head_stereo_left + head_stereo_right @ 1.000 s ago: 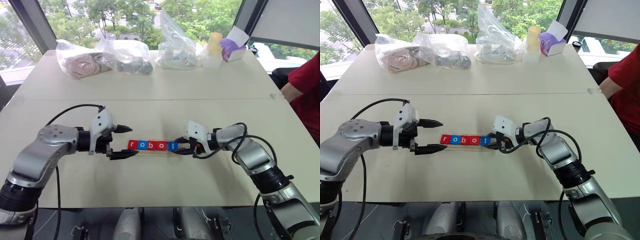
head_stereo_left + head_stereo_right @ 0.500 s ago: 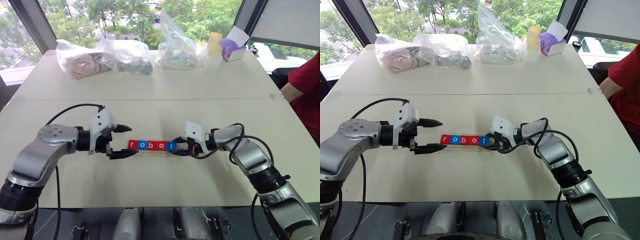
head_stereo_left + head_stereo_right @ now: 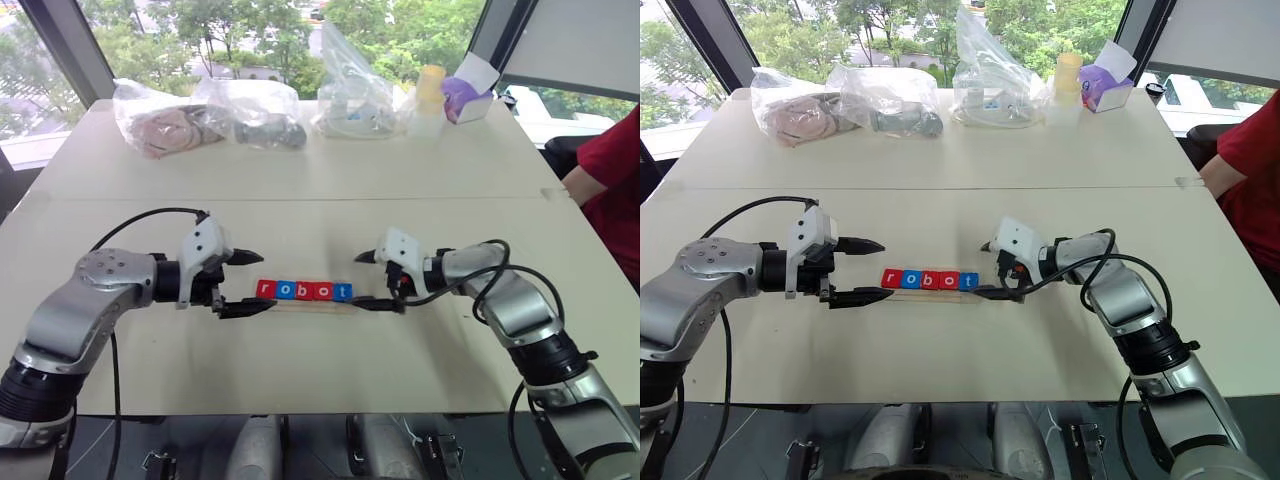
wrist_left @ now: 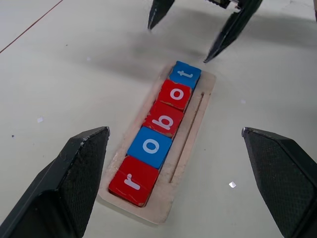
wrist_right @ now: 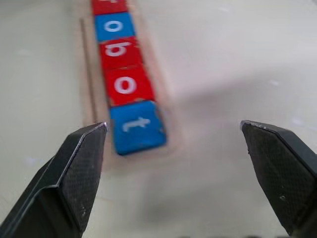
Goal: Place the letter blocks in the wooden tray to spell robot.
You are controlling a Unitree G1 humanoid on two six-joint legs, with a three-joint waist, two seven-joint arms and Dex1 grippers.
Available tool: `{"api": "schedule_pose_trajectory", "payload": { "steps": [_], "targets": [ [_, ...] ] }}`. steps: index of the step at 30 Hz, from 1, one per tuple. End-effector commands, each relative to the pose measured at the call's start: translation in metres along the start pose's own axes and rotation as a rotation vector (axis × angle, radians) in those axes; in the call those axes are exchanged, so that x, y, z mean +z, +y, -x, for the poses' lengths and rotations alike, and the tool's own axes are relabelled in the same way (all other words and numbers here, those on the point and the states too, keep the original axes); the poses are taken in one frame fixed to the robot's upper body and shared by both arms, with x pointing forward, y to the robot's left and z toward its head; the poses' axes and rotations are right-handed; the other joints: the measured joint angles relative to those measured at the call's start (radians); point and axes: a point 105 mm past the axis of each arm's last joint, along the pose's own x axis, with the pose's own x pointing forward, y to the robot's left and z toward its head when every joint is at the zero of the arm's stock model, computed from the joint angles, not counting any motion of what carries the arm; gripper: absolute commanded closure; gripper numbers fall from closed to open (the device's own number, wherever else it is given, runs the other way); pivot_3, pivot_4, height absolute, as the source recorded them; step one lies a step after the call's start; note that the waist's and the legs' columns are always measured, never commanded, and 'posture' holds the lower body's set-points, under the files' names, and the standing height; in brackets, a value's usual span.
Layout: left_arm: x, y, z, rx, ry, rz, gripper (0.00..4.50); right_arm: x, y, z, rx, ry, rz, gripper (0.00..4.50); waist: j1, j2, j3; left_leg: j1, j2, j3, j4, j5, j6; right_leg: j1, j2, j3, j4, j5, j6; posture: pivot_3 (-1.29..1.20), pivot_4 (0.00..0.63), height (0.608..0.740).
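With the letter blocks (image 3: pixel 303 290) spelling robot in the wooden tray (image 4: pixel 190 130) between the wide-open, empty left claw (image 3: pixel 247 283) and right claw (image 3: pixel 381 281), only withdrawal is judged to be left.

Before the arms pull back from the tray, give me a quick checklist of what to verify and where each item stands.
1. Five letter blocks sit in the wooden tray: ok.
2. Letters read r, o, b, o, t in order: ok.
3. Right gripper fingers open, clear of the t block: ok.
4. Left gripper fingers open, holding nothing: ok.
5. Blocks sit flush, without gaps: cannot tell.
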Motion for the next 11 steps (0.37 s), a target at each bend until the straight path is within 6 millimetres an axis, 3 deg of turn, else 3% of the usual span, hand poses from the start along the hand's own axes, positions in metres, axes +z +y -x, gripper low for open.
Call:
{"api": "schedule_pose_trajectory", "payload": {
  "steps": [1,5,11],
  "targets": [
    [0.006,0.004,0.01,0.028,-0.012,-0.012,0.0,0.003,-0.008,0.006,-0.059,-0.011,0.024,0.04,-0.001,0.0,0.0,0.0,0.0,0.0,0.0,0.0,0.0,0.0,0.0,0.0,0.0,0.0,0.0,0.0,0.15,0.74],
    [0.001,0.007,0.022,0.074,-0.015,0.033,0.0,0.005,-0.008,0.013,-0.068,-0.03,0.0,0.04,-0.002,0.0,0.0,0.0,0.0,0.0,0.0,0.0,0.0,0.0,0.0,0.0,0.0,0.0,0.0,0.0,0.15,0.74],
    [-0.023,-0.002,0.058,0.201,0.029,0.128,0.0,0.013,0.025,0.048,-0.053,-0.121,-0.143,0.04,0.002,0.0,0.0,-0.001,0.001,-0.002,-0.002,0.0,0.0,-0.002,-0.002,0.0,-0.001,0.0,0.0,0.0,0.15,0.74]
  ]
}}
